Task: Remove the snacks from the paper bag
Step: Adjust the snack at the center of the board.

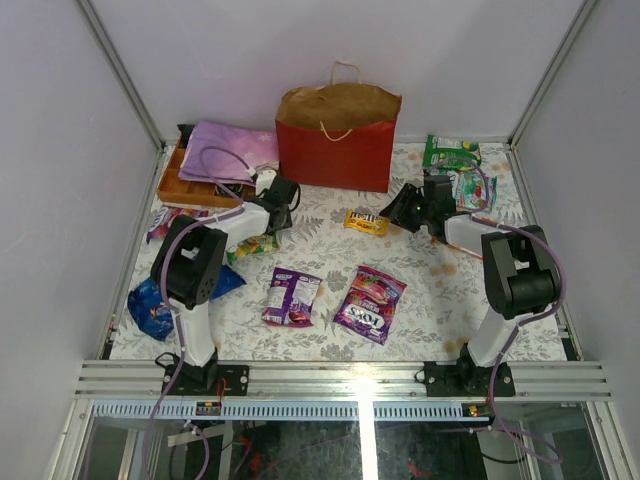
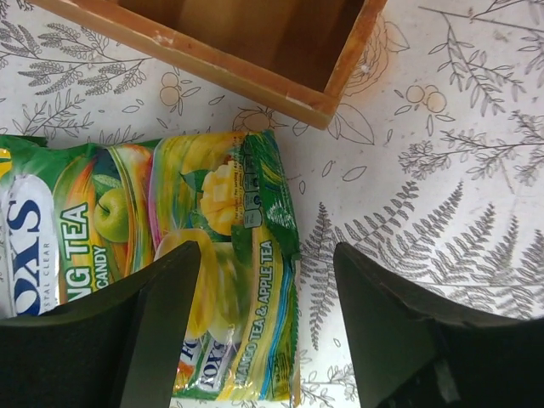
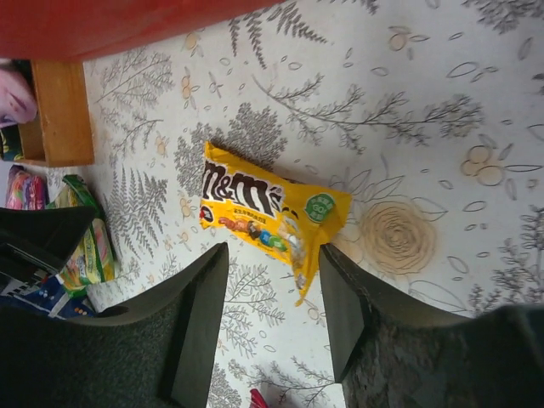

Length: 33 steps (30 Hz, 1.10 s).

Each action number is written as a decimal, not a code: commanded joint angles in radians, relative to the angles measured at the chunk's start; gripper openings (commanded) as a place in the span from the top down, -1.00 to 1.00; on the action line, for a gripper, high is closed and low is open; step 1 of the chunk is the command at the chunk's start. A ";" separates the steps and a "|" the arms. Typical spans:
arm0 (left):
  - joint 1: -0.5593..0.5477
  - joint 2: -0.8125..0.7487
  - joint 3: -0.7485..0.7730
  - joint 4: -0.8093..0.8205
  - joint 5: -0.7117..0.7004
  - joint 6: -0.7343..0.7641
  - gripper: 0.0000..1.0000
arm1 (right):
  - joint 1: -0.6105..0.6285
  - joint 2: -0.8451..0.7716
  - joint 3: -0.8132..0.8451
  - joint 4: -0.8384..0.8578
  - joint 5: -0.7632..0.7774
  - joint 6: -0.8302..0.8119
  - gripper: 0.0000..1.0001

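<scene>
Paper bag (image 1: pixel 335 150) stands upright at 12 o'clock of the table (image 1: pixel 440 290), mouth up. Snacks are already spread on the table: M&M's pack (image 3: pixel 272 208) near centre, two purple packs (image 1: pixel 291 295) at 6 o'clock, green packs (image 1: pixel 450 150) at 2 o'clock, blue Doritos bag (image 1: pixel 150 305) at 8 o'clock.

Right claw (image 3: pixel 274 263) is seen with jaws parted, nothing gripped; it hovers just over the M&M's pack, which lies flat. Left claw (image 2: pixel 265 272) is likewise parted and empty, over a green Fox's pack (image 2: pixel 229 255) just beside the wooden tray (image 2: pixel 255 76).

Step is judged as handling the packets on the table. On any later return to the bag, the mouth should be entered from straight above with jaws kept wide; the cord handles (image 1: pixel 336 137) should be cleared; the red wall could be steadied by the free arm so the bag is not tipped; one packet should be pinched by its edge.

Hidden: the bag's inside is not shown in any view, so remaining snacks cannot be counted; the Doritos bag is partly covered by the left arm; the tray's contents are hard to make out.
</scene>
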 commanded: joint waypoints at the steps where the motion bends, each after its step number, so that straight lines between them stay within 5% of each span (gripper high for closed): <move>1: -0.010 0.050 0.065 -0.016 -0.054 0.014 -0.21 | -0.012 -0.052 0.015 0.012 -0.011 -0.017 -0.09; 6: -0.022 0.101 0.114 -0.037 -0.082 0.011 -0.01 | -0.012 -0.029 -0.004 0.038 -0.024 -0.006 -0.09; 14: -0.055 0.144 0.149 -0.047 -0.077 -0.003 1.00 | -0.013 0.034 0.010 0.062 -0.027 0.003 -0.09; 30: -0.228 0.148 0.283 -0.113 -0.045 -0.020 1.00 | -0.013 0.097 -0.017 0.111 -0.010 0.047 0.14; 33: -0.224 0.116 0.267 -0.136 -0.091 -0.009 0.59 | -0.013 0.087 -0.033 0.110 -0.023 0.057 0.12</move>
